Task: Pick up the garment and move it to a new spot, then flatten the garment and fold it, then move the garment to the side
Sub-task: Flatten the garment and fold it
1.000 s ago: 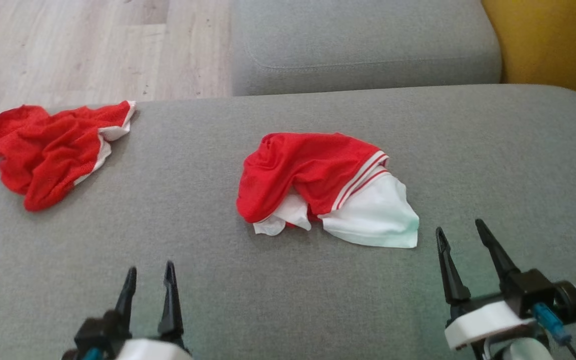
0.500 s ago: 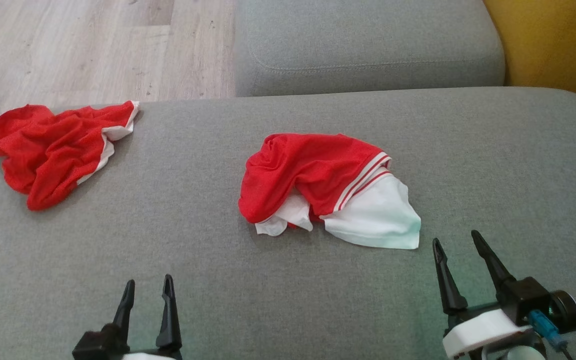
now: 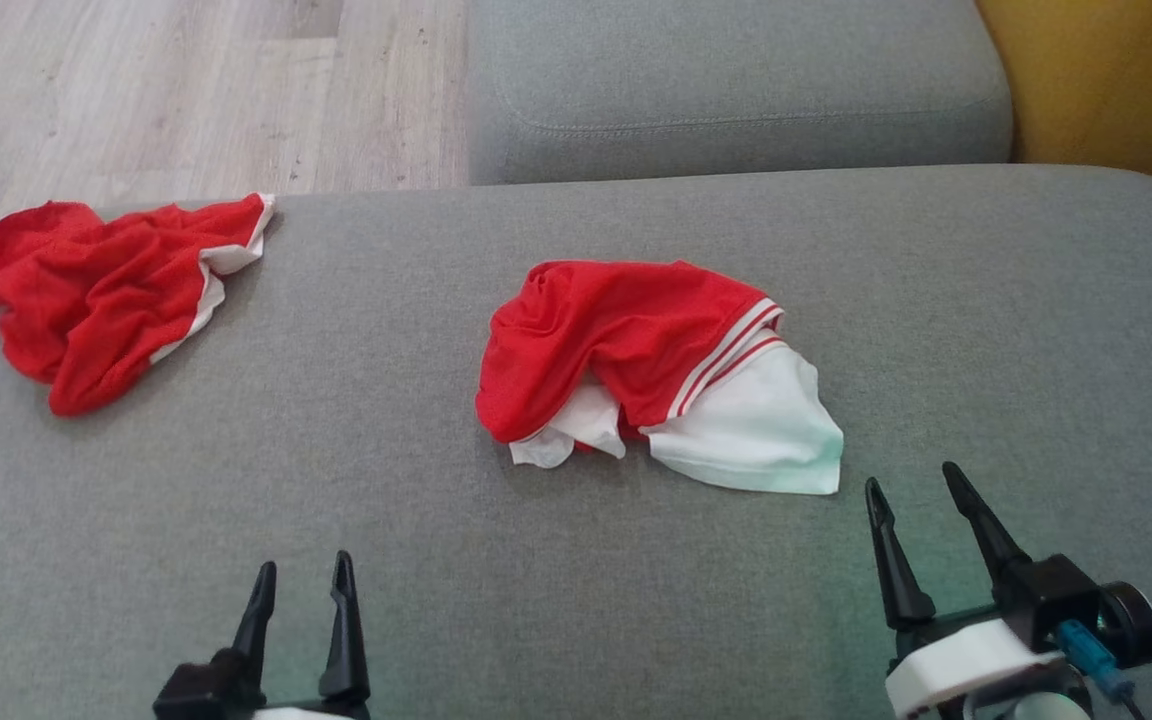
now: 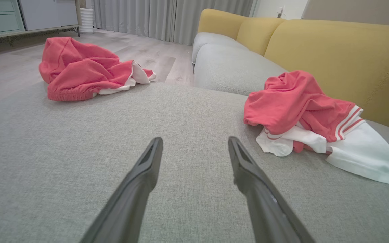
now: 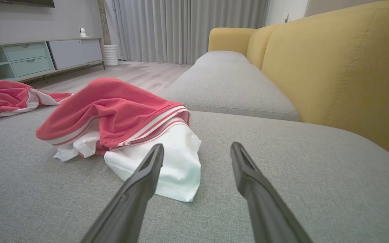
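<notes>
Garment lies crumpled mid-cushion — both grippers empty, apart.

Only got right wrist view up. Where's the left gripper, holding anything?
Observer: Left gripper is open and empty, over bare seat cushion, short of both garments.
Operator: Red cloth at my left edge, what is it?
Observer: A second crumpled red garment at the cushion's far left edge, apart from the red-and-white garment in the middle.
Operator: Which gripper is nearer the middle one?
Observer: Right gripper, open, close beside its white corner, not touching.
</notes>
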